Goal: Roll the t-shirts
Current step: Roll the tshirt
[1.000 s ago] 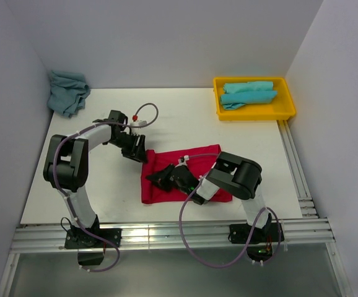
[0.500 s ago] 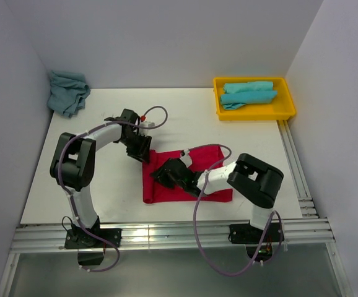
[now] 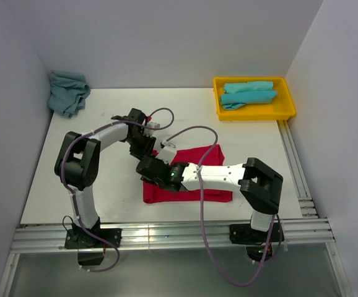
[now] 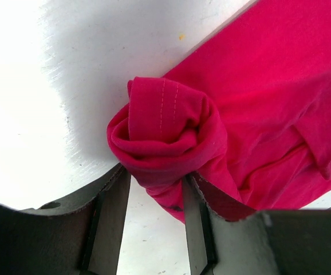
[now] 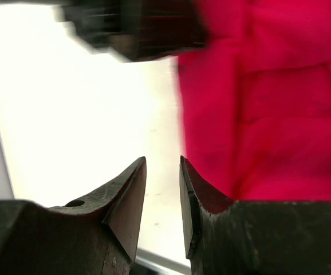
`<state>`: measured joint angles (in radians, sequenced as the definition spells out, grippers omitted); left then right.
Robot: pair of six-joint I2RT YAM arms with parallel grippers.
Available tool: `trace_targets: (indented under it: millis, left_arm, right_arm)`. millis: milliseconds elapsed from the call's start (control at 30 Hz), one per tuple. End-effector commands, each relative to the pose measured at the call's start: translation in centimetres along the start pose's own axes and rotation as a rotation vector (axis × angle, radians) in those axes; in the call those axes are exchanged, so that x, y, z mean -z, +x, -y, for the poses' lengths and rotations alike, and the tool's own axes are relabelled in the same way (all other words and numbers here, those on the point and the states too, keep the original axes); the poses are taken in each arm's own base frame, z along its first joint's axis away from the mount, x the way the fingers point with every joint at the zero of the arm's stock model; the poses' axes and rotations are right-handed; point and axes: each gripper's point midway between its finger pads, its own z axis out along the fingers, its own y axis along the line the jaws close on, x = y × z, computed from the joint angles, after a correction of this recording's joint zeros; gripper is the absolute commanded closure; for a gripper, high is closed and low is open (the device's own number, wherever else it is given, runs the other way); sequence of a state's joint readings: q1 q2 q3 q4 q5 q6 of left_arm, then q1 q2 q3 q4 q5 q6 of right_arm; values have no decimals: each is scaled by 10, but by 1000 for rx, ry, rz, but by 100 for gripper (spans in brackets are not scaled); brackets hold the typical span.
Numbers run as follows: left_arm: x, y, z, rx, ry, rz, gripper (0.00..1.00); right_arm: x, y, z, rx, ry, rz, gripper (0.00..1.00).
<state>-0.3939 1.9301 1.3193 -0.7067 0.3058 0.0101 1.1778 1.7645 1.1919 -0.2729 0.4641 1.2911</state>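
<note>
**Top view**
- Red shirt (image 3: pixel 194 156): folded into a band on the surface (image 3: pixel 185 111), toward 6 o'clock of centre, with its long axis running 9 to 3.
- Left pincer (image 3: pixel 147 147): at the band's 10 o'clock corner. The arm rises from its base, bends at the elbow and reaches toward 3 o'clock, wrist tipped down.
- Right pincer (image 3: pixel 147 168): at the band's 9 o'clock end, just beside the left one. The arm lies low across the shirt, stretched from 3 toward 9 o'clock.
- Loose shirt (image 3: pixel 67 91): turquoise and crumpled, at 10 o'clock.
- Rolled shirts (image 3: pixel 248 93): turquoise, in a yellow tray (image 3: pixel 253 116) at 1 o'clock.

**Left wrist view**
- Left pincer (image 4: pixel 154 186): clamped on a small roll (image 4: pixel 165 132) of red cloth, hem stitching showing.
- The rest of the red shirt (image 4: pixel 268 86) spreads flat toward 1–4 o'clock.

**Right wrist view**
- Right pincer (image 5: pixel 161 166): jaws part open with a clear gap between, nothing held. It is over bare surface, just beside the shirt's edge.
- Red shirt (image 5: pixel 268 114): fills the 3 o'clock half.
- Left pincer (image 5: pixel 131 28): blurred, at 12 o'clock.

**Step**
- Judged as the start of the red shirt's roll, with only the edge of one end turned over.
- The next move likely calls for the right pincer to part its jaws further and take the near corner of the same end.
- Both pincers could then turn the edge evenly toward 3 o'clock. Winding one side alone would probably skew the thin cloth into a cone.
</note>
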Motion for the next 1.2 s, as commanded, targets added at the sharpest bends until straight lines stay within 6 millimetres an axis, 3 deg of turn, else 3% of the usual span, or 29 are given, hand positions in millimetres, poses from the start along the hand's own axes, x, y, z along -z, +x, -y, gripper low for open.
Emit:
trace_targets:
  millis: [0, 200, 267, 667, 1167]
  left_arm:
    - [-6, -9, -8, -13, -59, 9, 55]
    - [-7, -9, -6, -18, -59, 5, 54]
    - [-6, -9, -6, -18, -59, 5, 54]
    - [-6, -14, -4, -21, -51, 9, 52]
    - [-9, -15, -1, -25, -39, 2, 50]
  right_arm:
    - [4, -11, -6, 111, 59, 57, 63]
    - [-20, 8, -3, 170, 112, 9, 62]
    - [-27, 15, 10, 195, 173, -1, 62]
    - [-15, 43, 45, 252, 297, -25, 53]
    - [-17, 82, 65, 387, 375, -136, 44]
